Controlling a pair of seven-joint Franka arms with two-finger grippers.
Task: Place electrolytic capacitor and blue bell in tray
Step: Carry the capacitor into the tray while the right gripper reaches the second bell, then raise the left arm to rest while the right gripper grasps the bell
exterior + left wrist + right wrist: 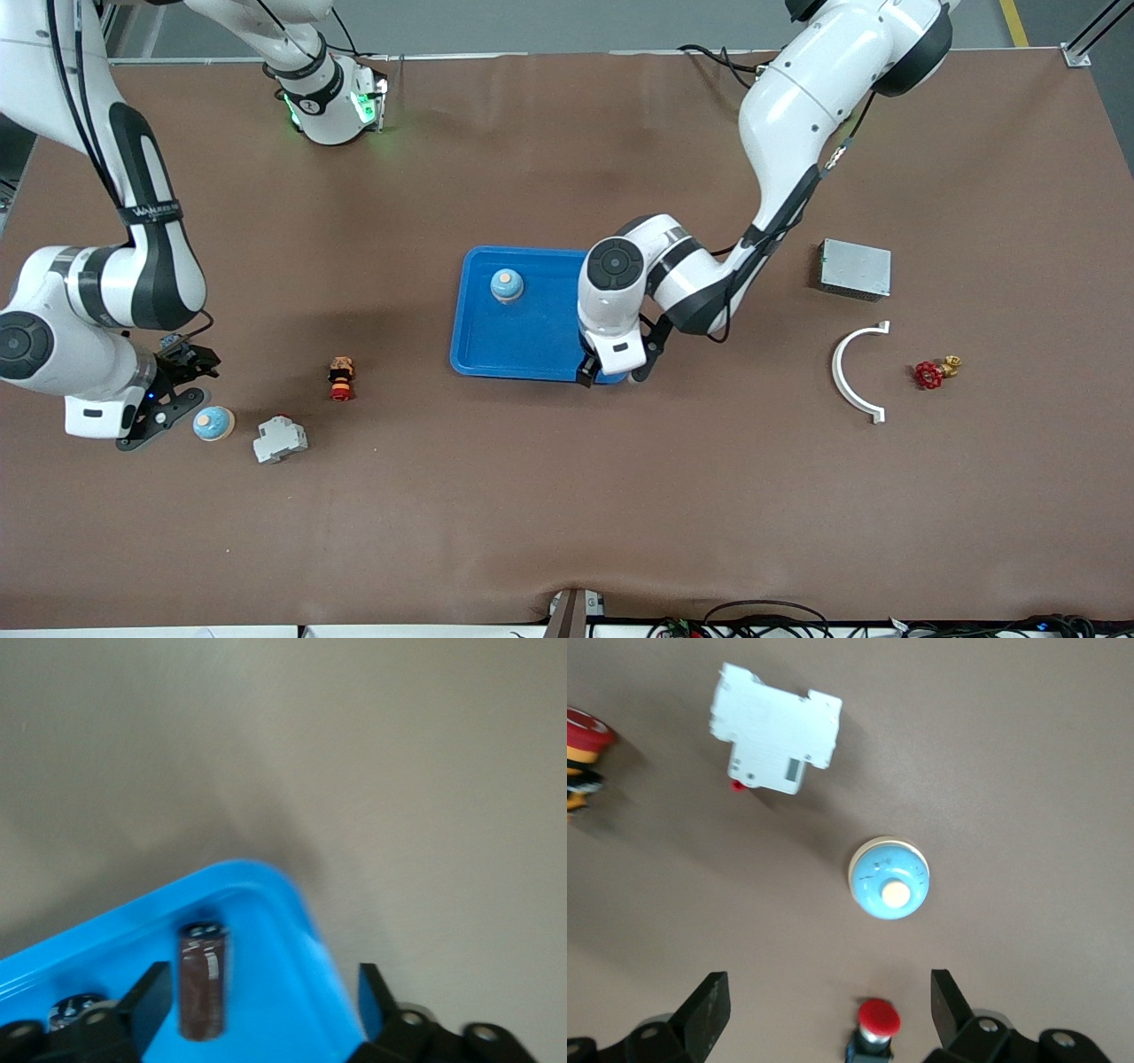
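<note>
The blue tray (532,341) lies mid-table with one blue bell (506,285) resting in it. My left gripper (613,377) hangs over the tray's corner nearest the front camera, at the left arm's end. In the left wrist view it (266,1005) is open, and the dark brown electrolytic capacitor (203,979) lies on its side in the tray (283,992) between the fingers, close to one of them. A second blue bell (213,424) sits on the table beside my right gripper (182,390). That gripper (830,1010) is open and holds nothing, with this bell (889,877) just ahead of its fingertips.
A small red push button (877,1023) stands on the table between the right fingers. A white breaker (280,439) and a red-and-yellow button (341,378) lie near the second bell. A grey metal box (854,268), a white curved piece (852,372) and a red valve (935,372) sit at the left arm's end.
</note>
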